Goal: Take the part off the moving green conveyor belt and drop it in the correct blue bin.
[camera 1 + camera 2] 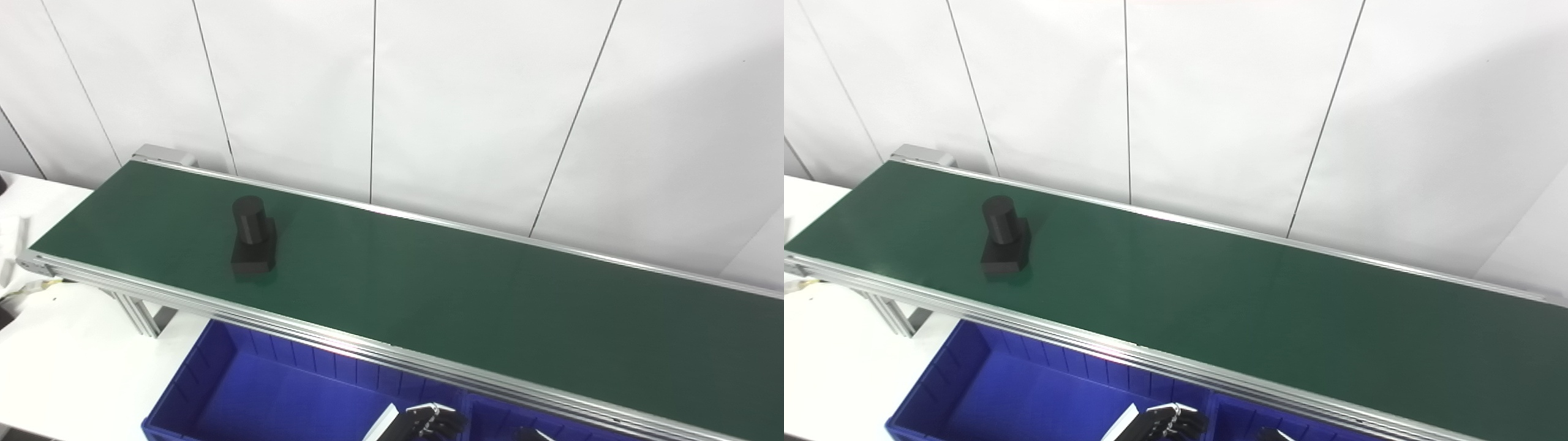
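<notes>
Far up the green belt (429,288) at its left end stands the black part (253,243), so the right hand, low by the blue bin (184,392), finger state unclear, should wait and meet it.

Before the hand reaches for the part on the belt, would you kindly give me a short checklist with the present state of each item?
1. Black part, a cylinder on a block, on the green conveyor belt: ok.
2. Part upright, nothing touching it: ok.
3. Left hand low at the frame's edge, away from the part: ok.
4. Left hand open or shut: cannot tell.
5. Right hand state: cannot tell.
6. Blue plastic bin in front of the belt: ok.
</notes>
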Tool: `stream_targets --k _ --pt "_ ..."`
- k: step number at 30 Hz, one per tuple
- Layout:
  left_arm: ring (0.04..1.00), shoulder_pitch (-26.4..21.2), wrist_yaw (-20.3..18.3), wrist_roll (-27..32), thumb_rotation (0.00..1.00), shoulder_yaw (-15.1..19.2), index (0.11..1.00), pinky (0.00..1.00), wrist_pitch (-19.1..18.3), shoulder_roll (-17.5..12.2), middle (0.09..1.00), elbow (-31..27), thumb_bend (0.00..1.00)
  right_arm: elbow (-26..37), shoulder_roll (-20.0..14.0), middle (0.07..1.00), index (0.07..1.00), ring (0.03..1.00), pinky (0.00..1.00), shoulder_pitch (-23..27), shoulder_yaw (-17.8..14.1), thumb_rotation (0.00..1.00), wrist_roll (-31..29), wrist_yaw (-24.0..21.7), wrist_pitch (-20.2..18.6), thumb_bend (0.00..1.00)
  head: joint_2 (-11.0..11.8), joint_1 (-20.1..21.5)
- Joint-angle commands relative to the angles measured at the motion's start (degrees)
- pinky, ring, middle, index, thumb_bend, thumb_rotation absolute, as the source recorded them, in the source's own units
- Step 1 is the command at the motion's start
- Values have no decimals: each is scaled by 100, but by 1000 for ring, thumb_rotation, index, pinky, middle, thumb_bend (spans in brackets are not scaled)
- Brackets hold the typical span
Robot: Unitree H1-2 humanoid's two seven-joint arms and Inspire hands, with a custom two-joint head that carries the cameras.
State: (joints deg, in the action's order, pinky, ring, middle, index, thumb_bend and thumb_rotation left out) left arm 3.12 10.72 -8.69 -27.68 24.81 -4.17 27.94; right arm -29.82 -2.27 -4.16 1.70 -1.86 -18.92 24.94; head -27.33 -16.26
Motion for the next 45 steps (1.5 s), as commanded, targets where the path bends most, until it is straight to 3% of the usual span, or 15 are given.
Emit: stream_targets --k 1,7,10,17,21,25,36,45 --pt "695 -123 113 -22 73 -25 712 645 211 32 723 -55 898 130 59 787 758 729 638 58 -41 152 -51 -37 199 777 -11 42" --pt "700 -144 123 1 83 -39 715 651 211 56 727 -31 896 555 70 781 745 712 626 -42 -24 156 -77 -139 199 796 -23 92" --pt "703 -156 113 25 78 -42 715 656 211 71 727 -16 893 1088 85 775 740 693 623 -170 33 152 -175 -306 199 794 -17 89" --pt "706 -203 199 -30 72 -106 724 659 211 65 724 35 883 2371 330 755 747 687 632 -368 94 261 -936 -824 197 826 11 117" --pt "701 -230 220 -31 71 -113 731 633 211 70 728 73 883 2979 430 740 742 678 609 -263 263 270 -1120 -656 161 832 22 136" --pt "699 -277 294 -72 84 -151 729 634 211 74 726 130 882 3551 558 740 752 687 617 18 410 281 -1159 -346 -124 824 44 149" --pt "704 -431 348 -7 86 -166 725 646 211 120 733 342 885 3589 575 775 791 718 616 1052 480 256 -681 320 -625 848 120 168" --pt "708 -521 465 -14 94 -267 731 638 211 127 738 473 883 2921 389 831 837 783 695 1879 559 260 -682 264 -733 904 155 186"
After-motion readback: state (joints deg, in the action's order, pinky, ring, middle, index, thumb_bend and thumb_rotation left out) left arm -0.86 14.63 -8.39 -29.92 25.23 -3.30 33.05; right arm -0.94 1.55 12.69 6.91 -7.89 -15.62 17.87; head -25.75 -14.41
